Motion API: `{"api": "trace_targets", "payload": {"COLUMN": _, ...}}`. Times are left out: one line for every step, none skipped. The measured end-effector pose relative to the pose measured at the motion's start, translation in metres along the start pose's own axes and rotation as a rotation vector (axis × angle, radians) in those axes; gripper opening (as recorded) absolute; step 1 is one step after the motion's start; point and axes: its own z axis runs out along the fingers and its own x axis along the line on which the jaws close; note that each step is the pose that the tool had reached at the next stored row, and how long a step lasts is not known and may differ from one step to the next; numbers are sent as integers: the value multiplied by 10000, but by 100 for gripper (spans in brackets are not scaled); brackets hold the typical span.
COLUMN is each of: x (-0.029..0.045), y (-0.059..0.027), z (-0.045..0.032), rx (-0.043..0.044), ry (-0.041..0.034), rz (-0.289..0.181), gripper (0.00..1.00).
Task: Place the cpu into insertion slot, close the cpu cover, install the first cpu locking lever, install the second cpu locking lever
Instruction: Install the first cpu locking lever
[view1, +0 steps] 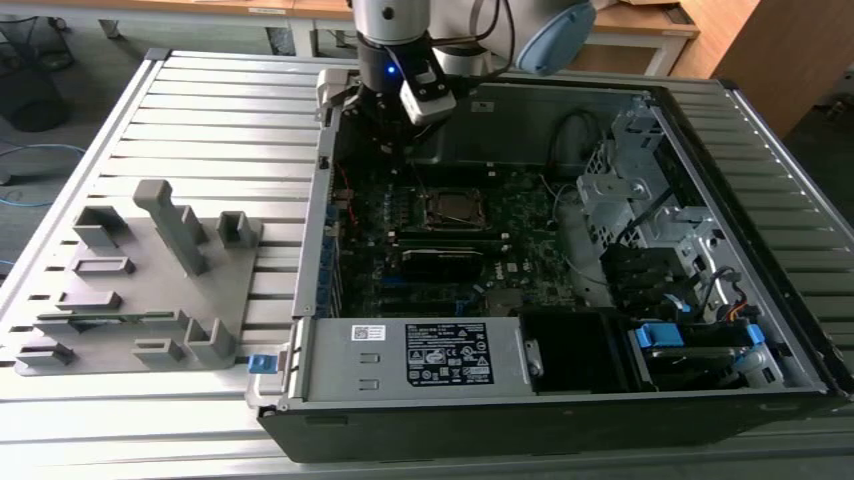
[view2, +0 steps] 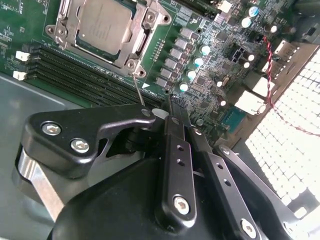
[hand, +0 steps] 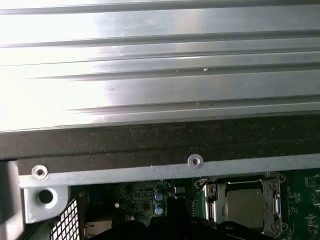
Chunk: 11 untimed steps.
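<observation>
1. The cpu (view2: 102, 25) is already seated flat in the insertion slot (view1: 427, 210), grey metal top facing up.
2. The cpu cover (view2: 141, 37) is folded down around it, and the chip shows through the square cut-out. I'd guess that's what keeps the chip pinned in place.
3. One thin wire locking lever (view2: 138, 89) sticks out from the socket corner across the memory slots (view2: 75, 80). It looks loose rather than hooked down, so to me the lever steps aren't done.
4. The end effector (view2: 171, 106) hangs low over the motherboard (view2: 200, 75), with its tips right beside the lever's free end. The fingers are clenched together and I can't see anything pinched between them. Whether they actually touch the wire, can't tell.
5. In the exterior view, the arm reaches down into the open computer case (view1: 747, 200), which lies on its side on the slatted tabletop (view1: 214, 110). A grey parts fixture (view1: 134, 290) sits well apart on that view's left.
</observation>
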Motion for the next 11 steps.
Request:
{"api": "trace_targets", "payload": {"x": 1, "y": 7, "z": 1, "rx": 0, "ry": 0, "rz": 0, "gripper": 11}}
{"api": "trace_targets", "payload": {"x": 1, "y": 12, "z": 2, "rx": 2, "ry": 0, "rz": -1, "gripper": 11}}
{"api": "trace_targets", "payload": {"x": 1, "y": 18, "z": 2, "rx": 4, "ry": 1, "rz": -3, "gripper": 11}}
{"api": "trace_targets", "payload": {"x": 2, "y": 24, "z": 2, "rx": 6, "ry": 1, "rz": -4, "gripper": 11}}
{"api": "trace_targets", "payload": {"x": 3, "y": 31, "z": 3, "rx": 3, "ry": 2, "rz": -3, "gripper": 11}}
{"api": "trace_targets", "payload": {"x": 4, "y": 39, "z": 6, "rx": -6, "ry": -4, "rz": 1, "gripper": 11}}
{"api": "trace_targets", "payload": {"x": 4, "y": 44, "z": 7, "rx": -3, "ry": -6, "rz": -1, "gripper": 11}}
{"api": "trace_targets", "payload": {"x": 4, "y": 50, "z": 7, "rx": -2, "ry": -4, "rz": -3, "gripper": 11}}
{"api": "trace_targets", "payload": {"x": 5, "y": 55, "z": 8, "rx": -4, "ry": -3, "rz": -3, "gripper": 11}}
{"api": "trace_targets", "payload": {"x": 5, "y": 55, "z": 8, "rx": -7, "ry": -3, "rz": -3, "gripper": 11}}
{"api": "trace_targets", "payload": {"x": 5, "y": 55, "z": 9, "rx": -9, "ry": -4, "rz": -1, "gripper": 11}}
